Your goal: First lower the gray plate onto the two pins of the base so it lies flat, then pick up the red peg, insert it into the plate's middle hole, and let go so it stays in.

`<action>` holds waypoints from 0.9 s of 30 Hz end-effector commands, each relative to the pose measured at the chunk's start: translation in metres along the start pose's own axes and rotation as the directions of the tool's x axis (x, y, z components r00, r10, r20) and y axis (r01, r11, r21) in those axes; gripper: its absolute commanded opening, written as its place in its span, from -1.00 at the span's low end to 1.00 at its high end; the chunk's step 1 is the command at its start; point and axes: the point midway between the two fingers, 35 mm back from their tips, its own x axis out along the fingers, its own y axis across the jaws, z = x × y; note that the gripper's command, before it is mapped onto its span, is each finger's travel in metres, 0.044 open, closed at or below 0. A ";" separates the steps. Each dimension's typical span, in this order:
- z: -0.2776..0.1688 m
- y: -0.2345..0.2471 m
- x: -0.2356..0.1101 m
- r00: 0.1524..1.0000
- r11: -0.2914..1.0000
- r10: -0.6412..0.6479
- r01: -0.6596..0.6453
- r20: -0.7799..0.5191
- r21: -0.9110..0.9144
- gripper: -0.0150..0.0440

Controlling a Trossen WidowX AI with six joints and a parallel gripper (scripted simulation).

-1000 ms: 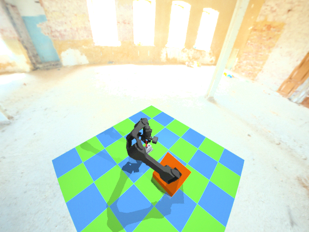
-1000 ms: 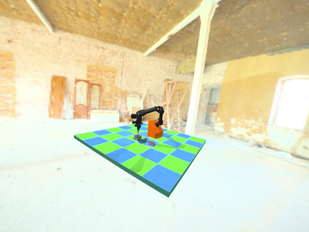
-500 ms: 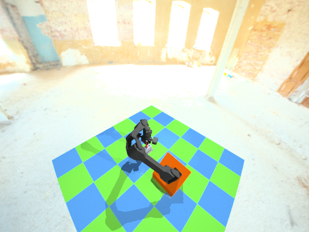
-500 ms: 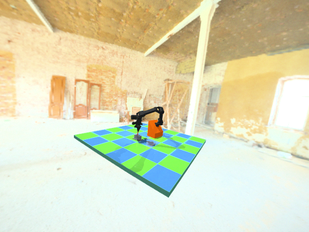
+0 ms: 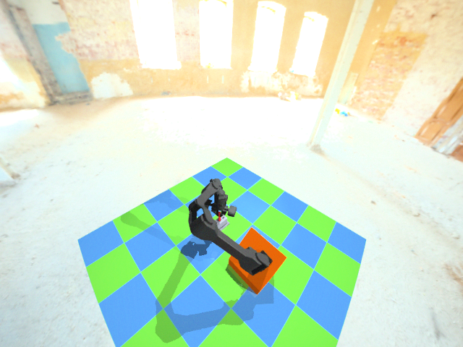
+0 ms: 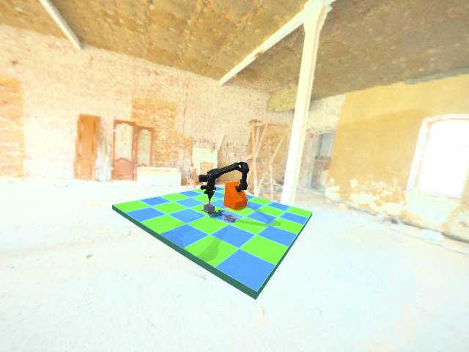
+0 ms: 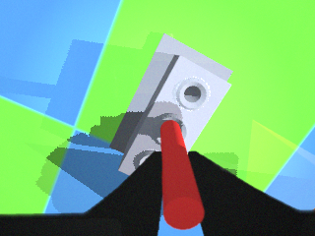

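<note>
The gray plate (image 7: 197, 93) (image 5: 223, 222) (image 6: 208, 207) lies flat on the base (image 7: 153, 74), with no pin showing in its far hole (image 7: 192, 92). My gripper (image 7: 174, 158) (image 5: 218, 214) (image 6: 208, 196) is shut on the red peg (image 7: 178, 172) (image 5: 218, 215) and hangs right above the plate. The peg points down, and its lower tip is at the plate's middle hole (image 7: 169, 118). I cannot tell how deep the tip sits. The near hole is partly hidden by the fingers.
The arm stands on an orange block (image 5: 269, 248) (image 6: 232, 196) on a blue and green checkered floor panel (image 5: 317, 298) (image 6: 246, 265). The gripper's shadow lies on the panel beside the base in the exterior view.
</note>
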 end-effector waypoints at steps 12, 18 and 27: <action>-0.003 -0.001 0.002 1.000 1.000 0.000 0.000 0.000 -0.001 -0.49; -0.003 -0.001 0.003 1.000 1.000 0.000 0.000 0.000 -0.001 -0.49; -0.002 -0.001 0.002 1.000 1.000 -0.002 0.002 0.001 -0.004 -0.49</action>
